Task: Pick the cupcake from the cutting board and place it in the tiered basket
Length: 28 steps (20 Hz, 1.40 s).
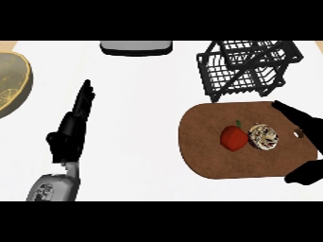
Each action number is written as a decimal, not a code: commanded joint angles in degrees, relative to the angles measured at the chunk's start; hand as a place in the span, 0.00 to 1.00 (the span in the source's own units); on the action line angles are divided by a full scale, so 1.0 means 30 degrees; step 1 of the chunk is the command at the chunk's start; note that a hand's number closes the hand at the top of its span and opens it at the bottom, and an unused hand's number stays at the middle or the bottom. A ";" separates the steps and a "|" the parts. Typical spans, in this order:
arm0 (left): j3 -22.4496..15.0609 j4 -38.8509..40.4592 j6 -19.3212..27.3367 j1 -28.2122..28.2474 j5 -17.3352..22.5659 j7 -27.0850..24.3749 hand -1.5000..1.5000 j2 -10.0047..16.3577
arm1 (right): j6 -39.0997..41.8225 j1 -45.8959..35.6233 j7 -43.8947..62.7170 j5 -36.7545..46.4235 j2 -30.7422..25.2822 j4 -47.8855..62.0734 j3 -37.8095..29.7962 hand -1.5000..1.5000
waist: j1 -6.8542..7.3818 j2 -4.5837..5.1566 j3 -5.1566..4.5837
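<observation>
Looks like the reach step. The right hand [318, 130] is open, fingers and thumb spread just right of the cupcake [263, 136], which sits on the board [213, 160] touching a red fruit [233, 138]. Next I'd say it has to close round the cupcake without nudging the fruit, then lift to the basket [248, 66]. The left hand [72, 130] rests open on the table's left side.

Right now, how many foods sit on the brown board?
2: a red fruit near the board's middle, a cupcake just right of it. The right hand may hide more.

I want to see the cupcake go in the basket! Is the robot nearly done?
Nothing is done yet: the cupcake sits on the cutting board. The right robot hand is open beside it. Grabbing, lifting and placing it in the tiered basket remain.
</observation>
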 commanded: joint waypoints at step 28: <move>0.1011 -0.0201 -0.0547 -0.0473 -0.0091 0.0546 0.50 -0.0012 | -0.8831 0.0131 -0.3139 0.3358 0.1734 0.3657 0.0851 1.00 | -0.0041 0.0003 -0.0002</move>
